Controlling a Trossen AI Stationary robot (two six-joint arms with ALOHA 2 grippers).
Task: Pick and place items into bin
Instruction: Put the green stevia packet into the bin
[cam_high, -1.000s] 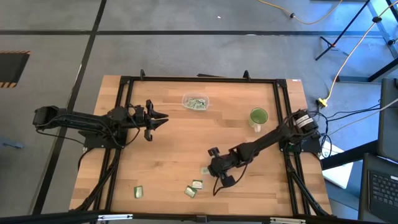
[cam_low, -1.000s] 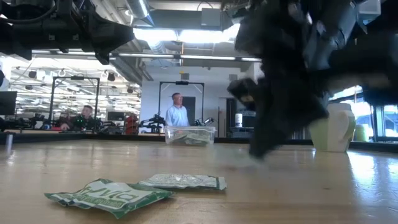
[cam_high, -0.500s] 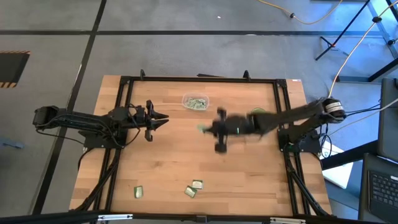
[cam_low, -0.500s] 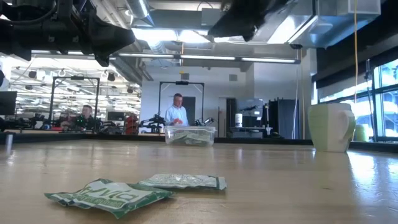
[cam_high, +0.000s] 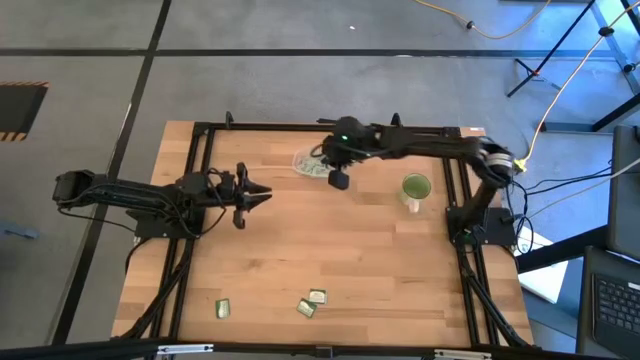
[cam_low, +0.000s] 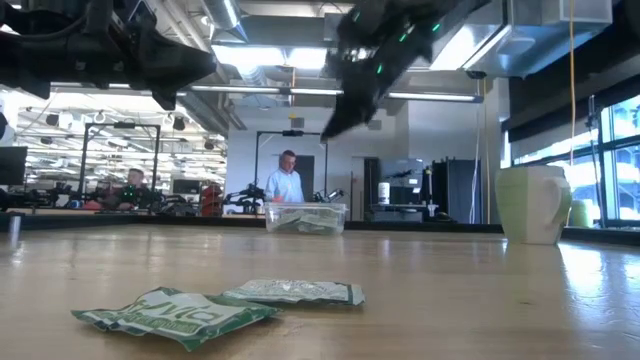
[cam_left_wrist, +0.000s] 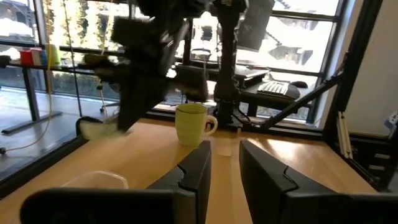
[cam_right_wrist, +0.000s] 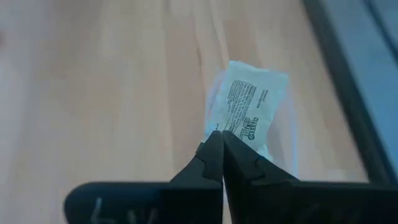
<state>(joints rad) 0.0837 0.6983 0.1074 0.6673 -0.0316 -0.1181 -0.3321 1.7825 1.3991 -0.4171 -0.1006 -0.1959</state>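
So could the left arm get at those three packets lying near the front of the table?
Probably yes: the left gripper hangs idle, and only bare table separates it from the packets, though reach is unproven.

Bin (cam_high: 314, 165) partly hidden under right gripper (cam_high: 327, 160); contents too small to count; right arm blurred in low view.
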